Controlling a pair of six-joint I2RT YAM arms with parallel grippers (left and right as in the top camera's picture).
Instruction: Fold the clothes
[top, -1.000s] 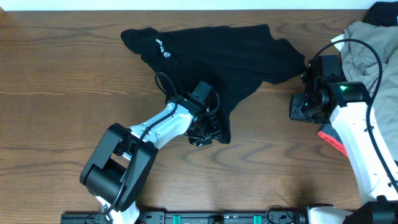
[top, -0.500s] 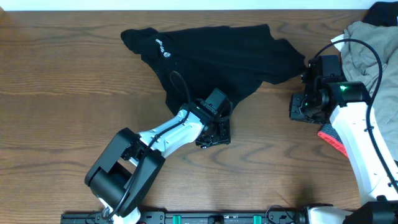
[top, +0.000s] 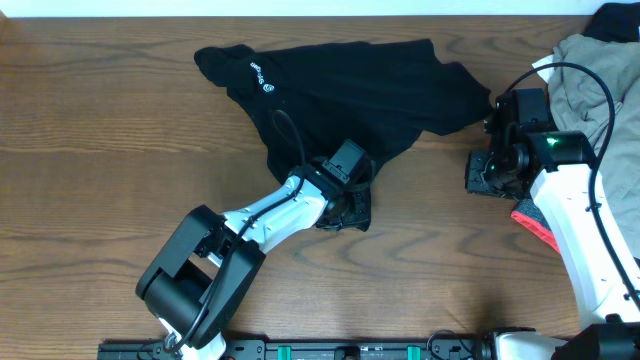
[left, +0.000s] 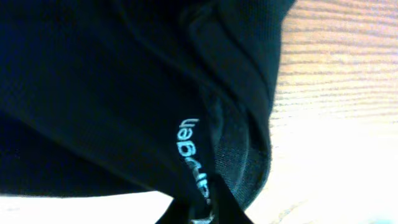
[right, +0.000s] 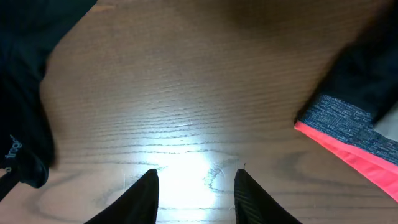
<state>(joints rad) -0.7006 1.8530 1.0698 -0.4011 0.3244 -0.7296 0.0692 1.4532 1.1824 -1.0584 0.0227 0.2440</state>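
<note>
Since a second earlier, left gripper (top: 345, 213) had slid right along the shirt (top: 340, 90) to its lower tip and clamped onto it. Right gripper (right: 196, 198) hung released over bare table (top: 100, 150). Shirt lay crumpled mid-table, no fold made; pile (top: 590, 70) at right waited.

Four garments show in all: one black shirt (top: 340, 85) across the upper middle of the overhead frame, one khaki-grey garment (top: 595, 65) at the upper right, one further black piece (top: 618, 20) in the top right corner, and one coral-pink item (top: 535, 225) lower at the right edge. The shirt bears two patches of white print (top: 262, 76). Two arms — one left arm (top: 270, 210), one right arm (top: 575, 210) — over one wooden counter (top: 90, 150). The right wrist view shows two fingers (right: 142, 196).
</note>
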